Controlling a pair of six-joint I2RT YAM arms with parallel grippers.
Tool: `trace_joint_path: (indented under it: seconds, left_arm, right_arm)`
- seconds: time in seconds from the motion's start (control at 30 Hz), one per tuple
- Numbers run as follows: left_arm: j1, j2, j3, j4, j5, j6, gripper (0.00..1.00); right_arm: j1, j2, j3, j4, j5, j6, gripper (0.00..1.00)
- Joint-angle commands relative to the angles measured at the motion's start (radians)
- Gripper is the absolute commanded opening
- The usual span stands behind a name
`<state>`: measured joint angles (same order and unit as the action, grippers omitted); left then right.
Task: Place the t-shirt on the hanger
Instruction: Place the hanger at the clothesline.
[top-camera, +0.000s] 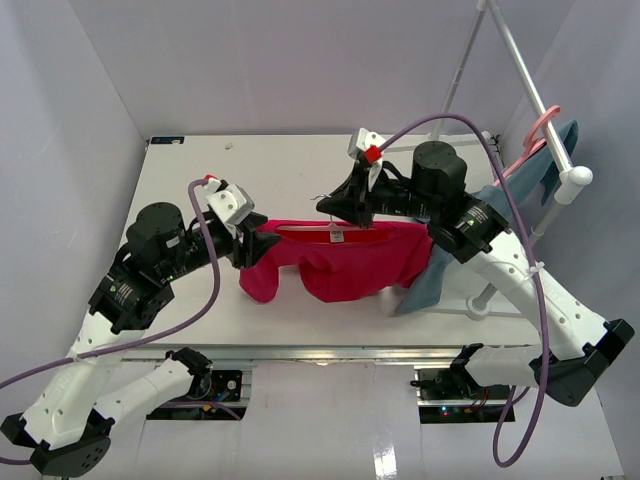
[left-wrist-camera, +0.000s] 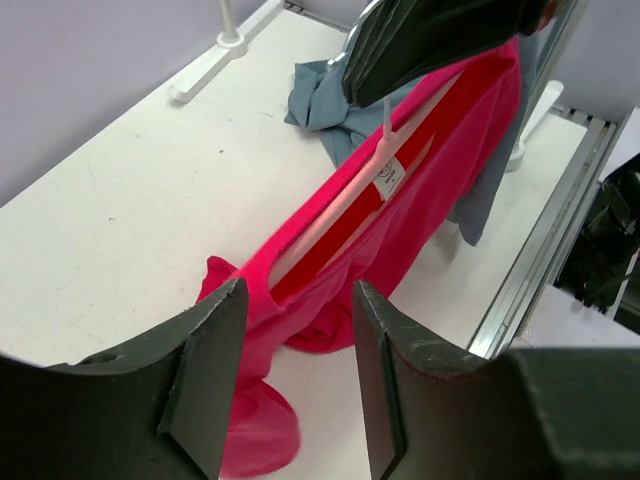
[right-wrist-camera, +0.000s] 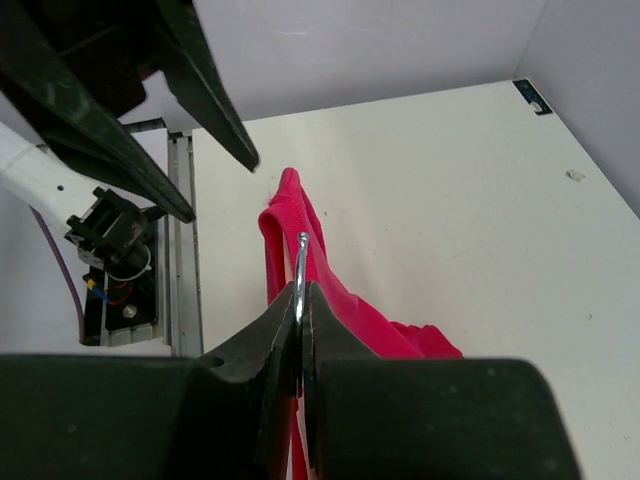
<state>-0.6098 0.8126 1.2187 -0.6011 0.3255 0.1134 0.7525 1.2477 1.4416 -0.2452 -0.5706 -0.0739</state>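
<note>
The crimson t-shirt (top-camera: 350, 262) hangs over the pale-pink hanger (top-camera: 300, 228), lifted a little above the table. My right gripper (top-camera: 342, 212) is shut on the hanger's thin hook (right-wrist-camera: 300, 262), directly above the collar and its white label (left-wrist-camera: 388, 176). One hanger arm (left-wrist-camera: 330, 215) shows inside the neck opening. The shirt's left sleeve (top-camera: 258, 282) droops above the table. My left gripper (top-camera: 268, 243) stands open at that left end, just short of the cloth. In the left wrist view the gripper (left-wrist-camera: 297, 300) has nothing between its fingers. The red fabric (left-wrist-camera: 250, 420) lies beyond them.
A blue-grey garment (top-camera: 545, 170) hangs on another pink hanger (top-camera: 540, 128) from the rack pole (top-camera: 530, 90) at the right. Its lower end (top-camera: 430, 285) reaches down behind the red shirt. The rack's white foot (left-wrist-camera: 215, 60) lies on the table. A metal rail (left-wrist-camera: 545, 250) runs along the near edge.
</note>
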Motion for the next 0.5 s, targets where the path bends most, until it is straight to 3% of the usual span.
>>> trace_joint_path:
  seconds: [0.0,0.47]
  left_arm:
    - [-0.001,0.054,0.053,-0.045,0.087,0.063,0.57]
    - [0.0,0.111,0.097,-0.085,0.245,0.124,0.61]
  right_arm:
    - [0.0,-0.058,-0.004,0.108,-0.121,0.003,0.08]
    - [-0.001,-0.079,-0.026,0.09,-0.248,-0.01,0.08]
